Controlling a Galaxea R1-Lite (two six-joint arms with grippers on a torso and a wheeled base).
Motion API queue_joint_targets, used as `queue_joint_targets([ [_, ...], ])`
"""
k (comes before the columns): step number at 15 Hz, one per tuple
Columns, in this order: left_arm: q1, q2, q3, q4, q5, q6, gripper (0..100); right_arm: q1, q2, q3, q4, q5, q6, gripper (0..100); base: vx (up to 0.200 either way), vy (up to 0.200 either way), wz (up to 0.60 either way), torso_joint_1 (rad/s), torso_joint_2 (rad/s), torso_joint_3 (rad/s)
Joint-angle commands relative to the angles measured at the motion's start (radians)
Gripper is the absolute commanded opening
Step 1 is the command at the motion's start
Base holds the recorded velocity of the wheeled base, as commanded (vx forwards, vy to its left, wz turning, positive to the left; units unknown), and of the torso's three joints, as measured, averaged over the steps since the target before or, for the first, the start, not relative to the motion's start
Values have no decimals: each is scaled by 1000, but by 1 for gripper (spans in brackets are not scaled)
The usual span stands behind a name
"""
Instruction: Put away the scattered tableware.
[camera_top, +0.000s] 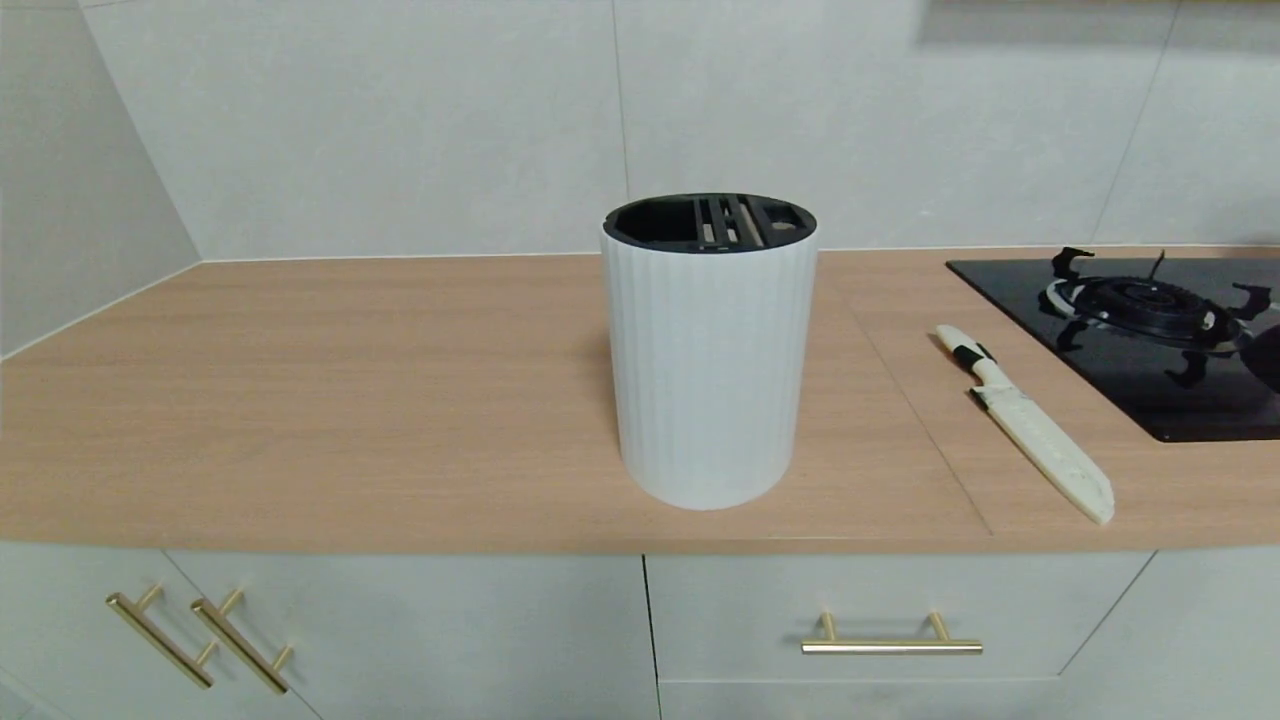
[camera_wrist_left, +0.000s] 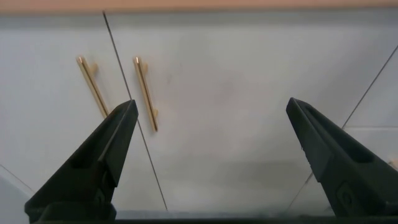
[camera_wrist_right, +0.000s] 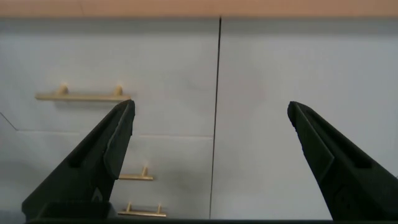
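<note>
Desk (camera_top: 300, 400): wood-grain top, running along a pale tiled wall (camera_top: 400, 120).

Holder (camera_top: 708, 370): white ribbed cylinder, upright, near the middle of the desk and close to its front edge. Black insert on top with several parallel slots and one larger opening on the robot's left side.

Knife (camera_top: 1025, 420): lies flat on the desk to the robot's right of the holder, well apart from it, between the holder and the hob (camera_top: 1120, 400). Pale handle with a black band, pointing toward the wall. Pale blade, tip near the front edge of the desk. Touches neither holder nor hob.

Hob: black glass, set into the desk at the far right. Burner (camera_top: 1150, 300) with black pan supports sits on it.

Left gripper (camera_wrist_left: 211, 102): jaws released, spread wide, nothing between them. It faces the white cabinet fronts (camera_wrist_left: 249, 93) below the desk edge. Two slim brass handles (camera_wrist_left: 146, 93) show beyond the jaws, either side of a door seam.

Right gripper (camera_wrist_right: 211, 104): jaws released, spread wide, nothing held. It also faces white cabinet fronts, with a vertical seam between the jaws. A brass drawer pull (camera_wrist_right: 81, 96) sits off to one side, with two smaller pulls (camera_wrist_right: 135, 177) lower down.
</note>
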Motion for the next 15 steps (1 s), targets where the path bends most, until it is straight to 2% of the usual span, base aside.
queue_joint_targets([
  [1,0,0,0,0,0,0,100,0,1,0,-2,0,0,100,0,0,0,178,-491,-286],
  [15,0,0,0,0,0,0,100,0,1,0,-2,0,0,100,0,0,0,226,-516,-290],
])
